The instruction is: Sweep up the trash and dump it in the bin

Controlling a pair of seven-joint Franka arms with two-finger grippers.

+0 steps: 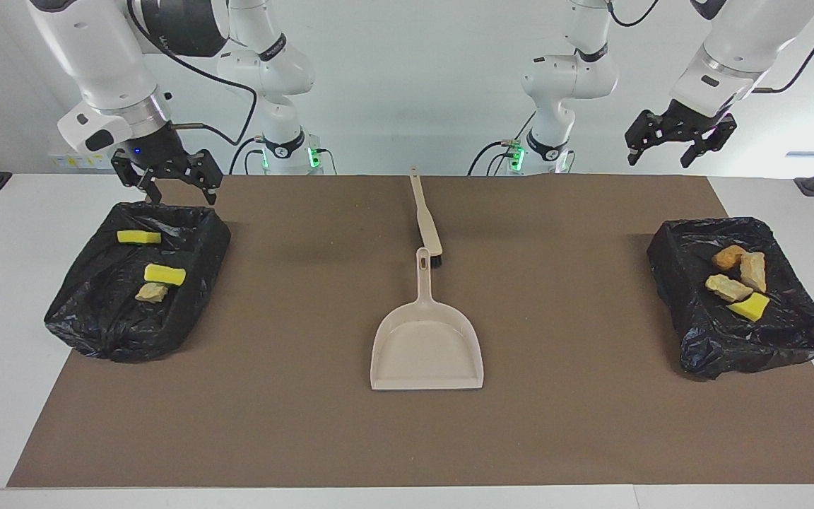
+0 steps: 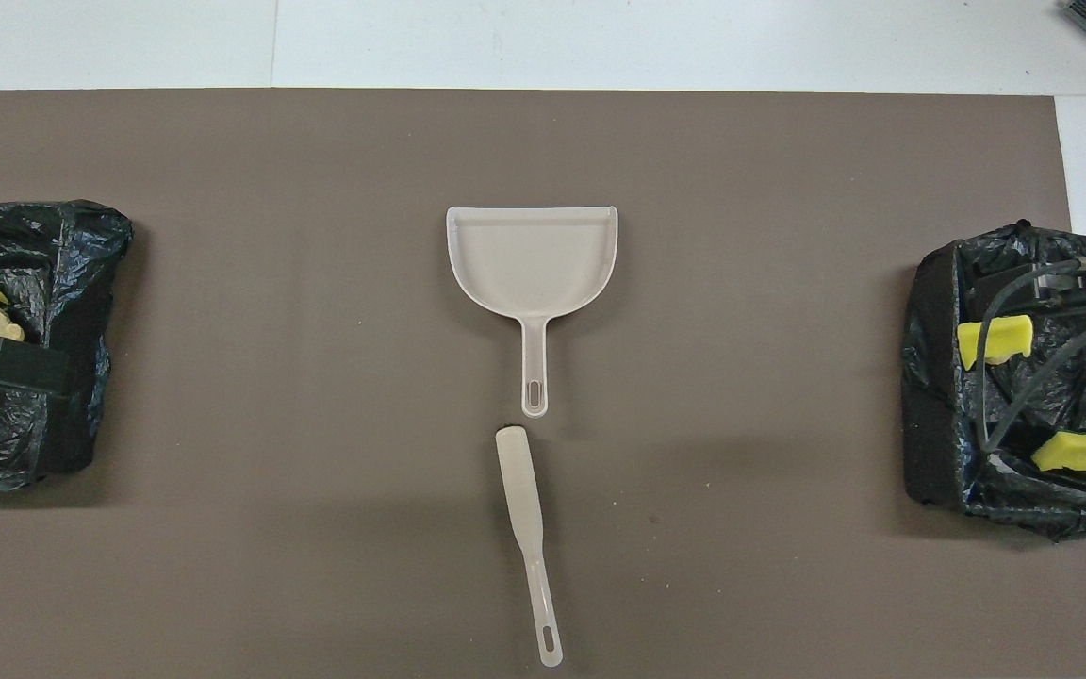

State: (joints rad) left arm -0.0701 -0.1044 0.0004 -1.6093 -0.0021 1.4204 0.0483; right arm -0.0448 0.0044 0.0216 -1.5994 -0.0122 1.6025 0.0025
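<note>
The trash, several scraps, lies in two black-bag-lined bins. The bin (image 1: 96,311) at the right arm's end holds two yellow sponge bits (image 1: 164,273) and a tan chunk (image 1: 151,292). The bin (image 1: 689,318) at the left arm's end holds an orange-brown chunk (image 1: 729,256), two tan chunks (image 1: 728,288) and a yellow piece (image 1: 749,307). My right gripper (image 1: 182,196) hangs open and empty over its bin. My left gripper (image 1: 659,161) is raised high over its bin (image 2: 81,283), open and empty.
A beige dustpan (image 1: 427,346) lies mid-mat with its handle toward the robots. A beige brush (image 1: 426,219) lies just past that handle, nearer the robots. A brown mat (image 1: 591,424) covers the white table.
</note>
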